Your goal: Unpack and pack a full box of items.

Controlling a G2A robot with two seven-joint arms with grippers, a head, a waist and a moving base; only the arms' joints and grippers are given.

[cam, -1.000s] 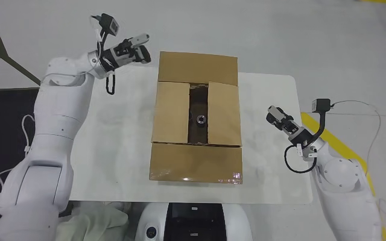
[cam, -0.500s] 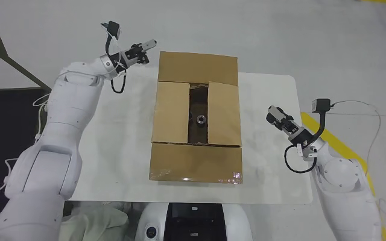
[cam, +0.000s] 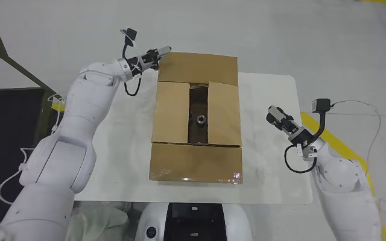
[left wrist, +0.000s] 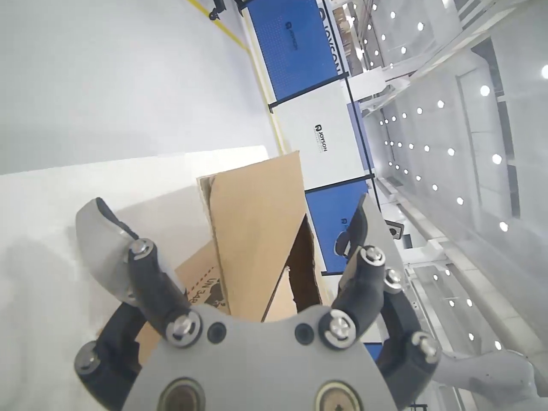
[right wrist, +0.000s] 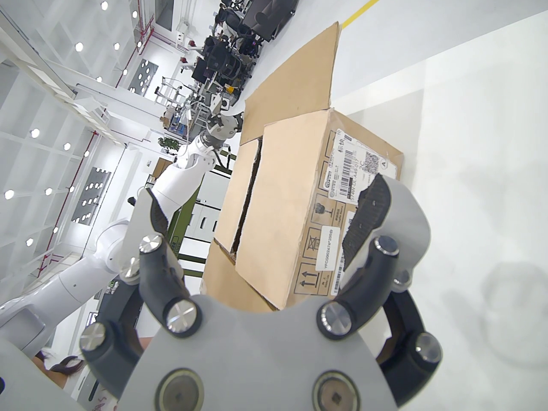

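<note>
Left gripper [cam: 164,51] hangs at the upper left of the top view, jaws spread wide and holding nothing, right at the upper left corner of the brown cardboard box [cam: 224,114]. In the left wrist view its fingers [left wrist: 102,237] stand either side of the opened-out far flap [cam: 199,66], whose edge runs between them; whether a pad touches the card I cannot tell. The box sits mid-frame on the white table [cam: 120,144], its long axis running top to bottom of the frame. Its two side flaps are folded in, with a narrow dark gap between them where a small dark round item [cam: 200,118] shows. The near flap [cam: 196,162] lies outward toward the lower edge. The right gripper [cam: 274,113] is at the right of the frame, open and empty too, well apart from the box and facing its labelled side wall. By my judgement the box is being closed: the far flap needs folding up next. The far flap lies directly ahead of the first gripper, so that arm is much the nearer.
</note>
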